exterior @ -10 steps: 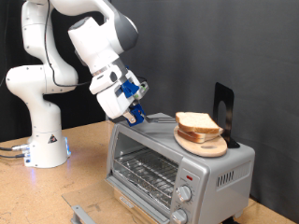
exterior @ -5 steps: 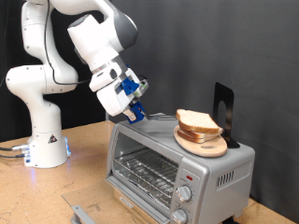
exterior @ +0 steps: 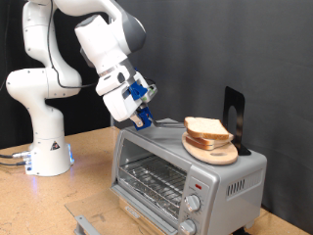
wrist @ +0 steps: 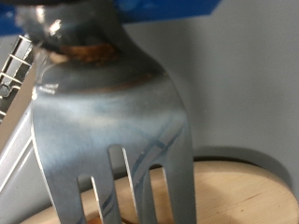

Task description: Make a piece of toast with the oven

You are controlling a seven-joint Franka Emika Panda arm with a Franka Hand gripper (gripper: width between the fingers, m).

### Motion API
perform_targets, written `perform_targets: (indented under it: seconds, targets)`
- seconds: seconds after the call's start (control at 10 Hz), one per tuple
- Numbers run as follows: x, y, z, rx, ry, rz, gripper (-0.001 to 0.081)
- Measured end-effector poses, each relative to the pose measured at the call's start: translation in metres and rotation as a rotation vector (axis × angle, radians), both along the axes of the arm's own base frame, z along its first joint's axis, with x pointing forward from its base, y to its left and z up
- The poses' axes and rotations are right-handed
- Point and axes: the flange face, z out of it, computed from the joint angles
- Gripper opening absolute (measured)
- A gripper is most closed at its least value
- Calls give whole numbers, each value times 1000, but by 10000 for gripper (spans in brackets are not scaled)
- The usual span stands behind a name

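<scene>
The silver toaster oven (exterior: 230, 181) stands on the table with its front open and the wire rack (exterior: 152, 182) showing. On its roof a round wooden plate (exterior: 217, 154) carries the piece of toast (exterior: 206, 126), which lies on a matching second slice. My gripper (exterior: 143, 117), with blue fingers, hovers over the oven's top towards the exterior view's left, a short way from the bread. It is shut on a metal fork (wrist: 112, 103). In the wrist view the tines point down at the wooden plate (wrist: 238, 191).
A black upright stand (exterior: 233, 114) rises behind the plate on the oven roof. Two round knobs (exterior: 193, 206) sit on the oven's front panel. The robot base (exterior: 44, 147) stands at the exterior view's left, and the lowered door (exterior: 86, 221) lies at the bottom.
The arm and the gripper with the fork have barely moved. The bread, plate and oven have not moved.
</scene>
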Motion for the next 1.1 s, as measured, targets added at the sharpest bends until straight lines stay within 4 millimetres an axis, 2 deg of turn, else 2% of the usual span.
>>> perform_targets:
  seconds: [0.5, 1.1]
  targets:
    - [12, 8, 6, -5, -4, -25, 331]
    - [18, 12, -6, -53, 42, -4, 328]
